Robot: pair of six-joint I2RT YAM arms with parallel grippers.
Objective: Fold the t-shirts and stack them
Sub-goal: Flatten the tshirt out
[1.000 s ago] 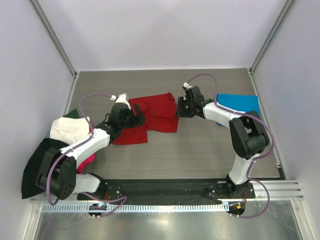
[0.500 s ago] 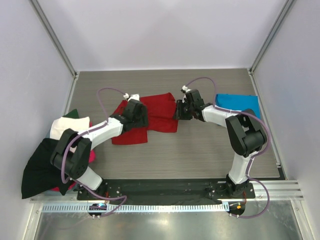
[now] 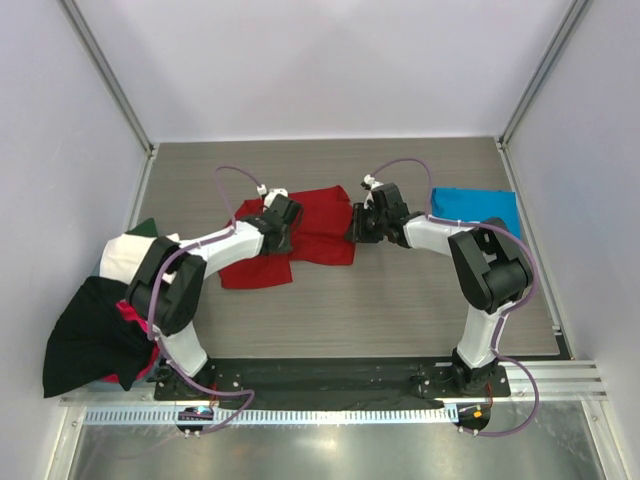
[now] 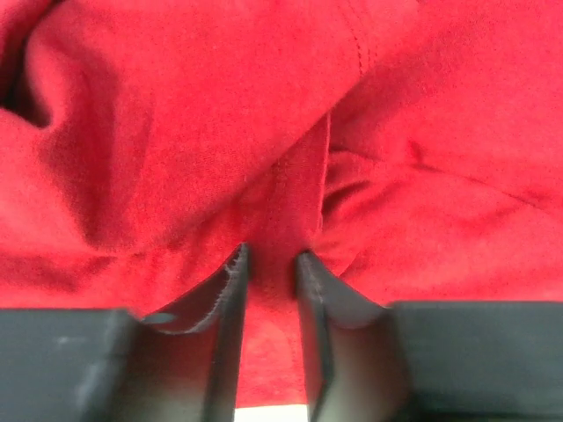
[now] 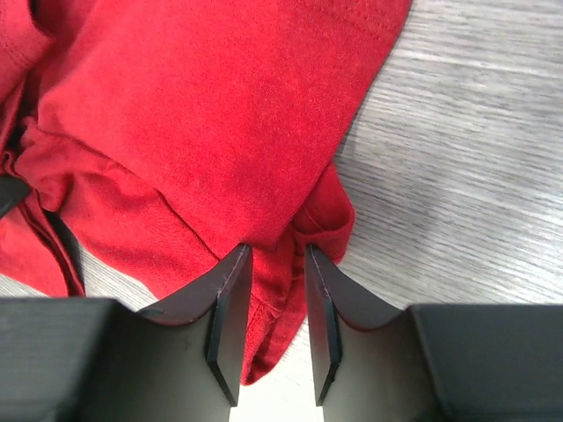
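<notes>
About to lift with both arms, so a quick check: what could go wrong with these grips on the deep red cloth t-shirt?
The right gripper pinches only a thin fold at the edge of the deep red cloth t-shirt; it may slip out. The left gripper holds a bunched ridge, possibly several layers, so the fold could crumple.

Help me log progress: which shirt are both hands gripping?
The deep red t-shirt, spread mid-table; the blue t-shirt lies folded at right, the heap at left.

Bright, even, diffuse light; only faint, soft shadows on the table (image 3: 400,300); mild glare on the metal strip (image 3: 330,450); in the close wrist views the red shirt (image 4: 176,132) looks slightly soft, its creases dark with shadow.
</notes>
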